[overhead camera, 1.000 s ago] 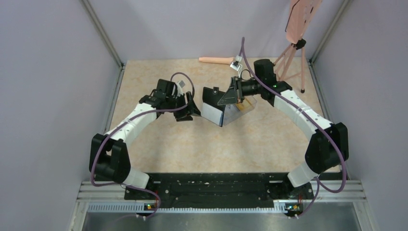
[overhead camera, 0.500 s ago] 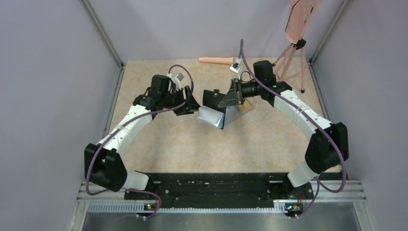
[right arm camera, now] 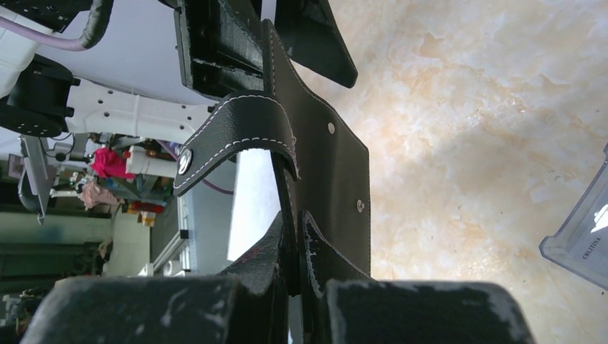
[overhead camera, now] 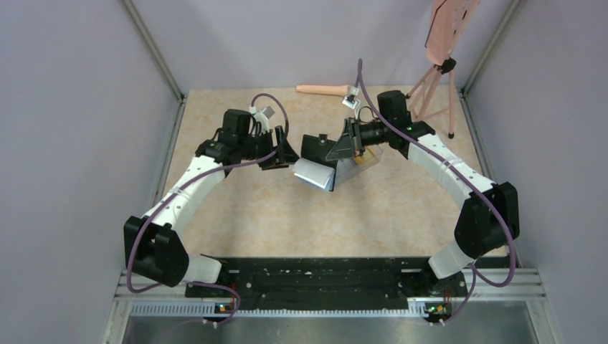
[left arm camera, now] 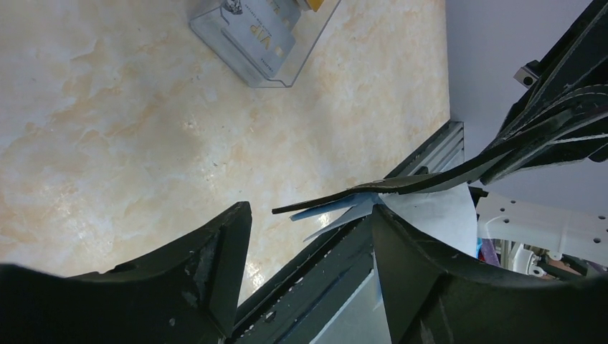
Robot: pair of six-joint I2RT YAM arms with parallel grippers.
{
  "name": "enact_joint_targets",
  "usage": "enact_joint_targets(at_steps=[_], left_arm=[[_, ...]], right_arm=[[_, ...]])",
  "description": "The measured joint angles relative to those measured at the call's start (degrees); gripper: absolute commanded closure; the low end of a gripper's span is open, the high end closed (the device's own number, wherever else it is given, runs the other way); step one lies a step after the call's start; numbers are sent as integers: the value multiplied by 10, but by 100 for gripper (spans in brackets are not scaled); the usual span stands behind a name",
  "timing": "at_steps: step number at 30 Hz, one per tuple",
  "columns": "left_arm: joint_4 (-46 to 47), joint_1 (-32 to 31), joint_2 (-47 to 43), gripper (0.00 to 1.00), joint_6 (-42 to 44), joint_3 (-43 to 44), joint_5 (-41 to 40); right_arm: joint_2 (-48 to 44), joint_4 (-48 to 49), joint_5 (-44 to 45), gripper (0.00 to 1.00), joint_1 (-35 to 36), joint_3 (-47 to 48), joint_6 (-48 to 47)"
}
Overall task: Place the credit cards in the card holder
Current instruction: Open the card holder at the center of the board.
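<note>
My right gripper (overhead camera: 335, 149) is shut on one edge of the black card holder (overhead camera: 313, 149) and holds it above the table, hanging open with its blue-grey inside (overhead camera: 315, 174) showing. In the right wrist view the gripper (right arm camera: 297, 240) pinches the holder (right arm camera: 326, 165), whose clasp tab (right arm camera: 233, 132) curls to the left. My left gripper (overhead camera: 290, 155) is open and empty just left of the holder. In the left wrist view the gripper (left arm camera: 308, 236) has the holder's edge (left arm camera: 401, 185) just beyond its fingertips. The credit cards (left arm camera: 262, 32), grey-white and yellow-orange (overhead camera: 366, 160), lie in a clear box.
The clear plastic box (overhead camera: 356, 166) sits on the table under and right of the holder; it also shows in the left wrist view (left arm camera: 276, 68) and the right wrist view (right arm camera: 584, 236). A pink tripod (overhead camera: 430, 86) stands at the back right. A pink rod (overhead camera: 320, 89) lies at the back.
My left arm has risen and its gripper has moved a little farther back, staying open beside the holder. The holder's open flap has sunk flatter. The right gripper has kept its grip.
</note>
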Motion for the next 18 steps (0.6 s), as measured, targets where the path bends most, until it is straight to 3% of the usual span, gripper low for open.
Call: enact_joint_targets(at_steps=[18], left_arm=[[35, 9, -10, 21, -1, 3, 70]], right_arm=[[17, -9, -36, 100, 0, -19, 4]])
